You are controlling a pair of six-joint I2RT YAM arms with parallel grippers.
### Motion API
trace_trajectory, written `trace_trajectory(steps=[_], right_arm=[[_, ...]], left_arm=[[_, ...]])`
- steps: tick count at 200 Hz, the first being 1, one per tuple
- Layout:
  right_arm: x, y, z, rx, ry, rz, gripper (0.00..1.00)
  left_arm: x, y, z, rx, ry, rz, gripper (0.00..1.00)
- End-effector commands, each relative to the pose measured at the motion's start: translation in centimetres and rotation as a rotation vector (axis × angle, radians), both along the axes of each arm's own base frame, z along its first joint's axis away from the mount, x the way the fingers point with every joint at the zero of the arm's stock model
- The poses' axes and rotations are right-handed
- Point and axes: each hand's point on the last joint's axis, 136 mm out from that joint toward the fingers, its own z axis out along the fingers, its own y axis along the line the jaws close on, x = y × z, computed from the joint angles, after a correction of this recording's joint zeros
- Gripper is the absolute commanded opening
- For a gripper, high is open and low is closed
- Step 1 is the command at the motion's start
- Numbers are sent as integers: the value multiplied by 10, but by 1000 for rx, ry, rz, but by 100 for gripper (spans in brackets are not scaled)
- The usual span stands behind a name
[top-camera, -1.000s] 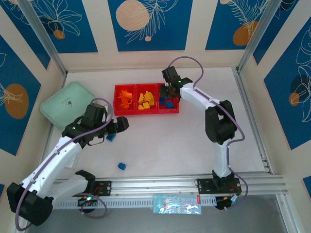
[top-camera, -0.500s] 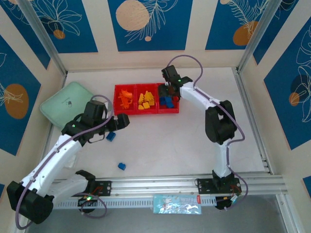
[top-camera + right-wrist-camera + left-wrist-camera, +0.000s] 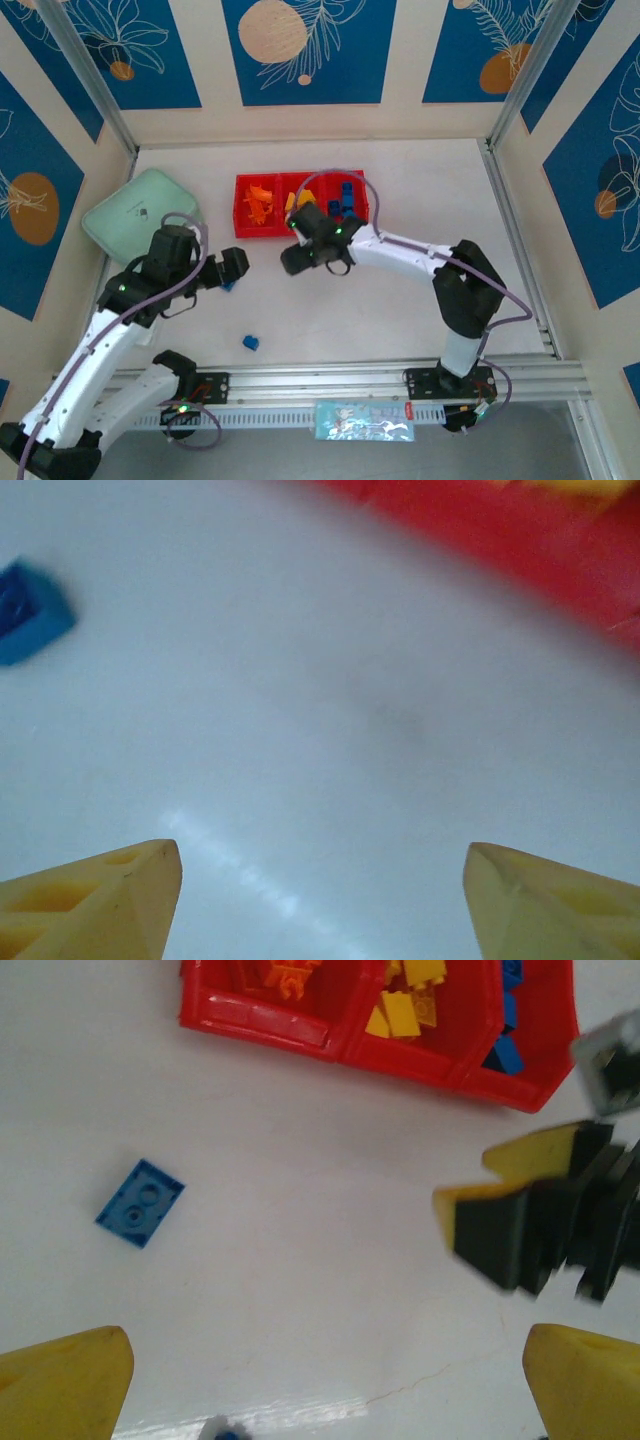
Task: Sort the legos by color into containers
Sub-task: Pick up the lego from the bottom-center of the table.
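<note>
On the white table (image 3: 400,300), outside the containers (image 3: 262,236): two blue legos, well apart from each other. Near brick (image 3: 228,285) just beside the left gripper (image 3: 236,268), far brick (image 3: 250,342) closer to the arm bases. Inside the red tray, sorted by color: orange (image 3: 285,975), yellow (image 3: 405,1005) and blue (image 3: 505,1050), each in its own compartment. Probably leaves these two blue ones for the blue compartment.

Left gripper fingers (image 3: 70,1380) wide apart and empty, rising and backing away from the near brick. Right gripper (image 3: 290,264) low in front of the tray, fingers (image 3: 100,900) also apart, with nothing between, perhaps aiming at the same brick.

From above, gives both loose bricks and the mint green case (image 3: 140,215) beside the left arm. From the left wrist, gives the hollow underside of one brick and the right gripper, blurred. From the right wrist, gives a blurred blue brick and a blurred red tray.
</note>
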Motion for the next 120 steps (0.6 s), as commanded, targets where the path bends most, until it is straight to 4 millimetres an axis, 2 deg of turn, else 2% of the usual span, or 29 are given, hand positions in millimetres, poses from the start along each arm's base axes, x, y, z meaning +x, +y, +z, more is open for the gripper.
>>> trace_trajectory(steps=[1,29,57,95,120], right_arm=[[-44,32,4,79,47,119,78],[-93,62,-13,99,95,264,82],[-128,81,-24,110,101,368,84],[-157,100,-37,135,129,462,84],[-168,108,-46,120,135,506,83]], left_arm=[[-18,22,-13,51,54,68,99],[-32,30,-14,42,58,98,99],[-46,39,-18,43,77,134,99],[-56,49,-20,47,79,172,99],[-59,53,-21,54,85,194,99]])
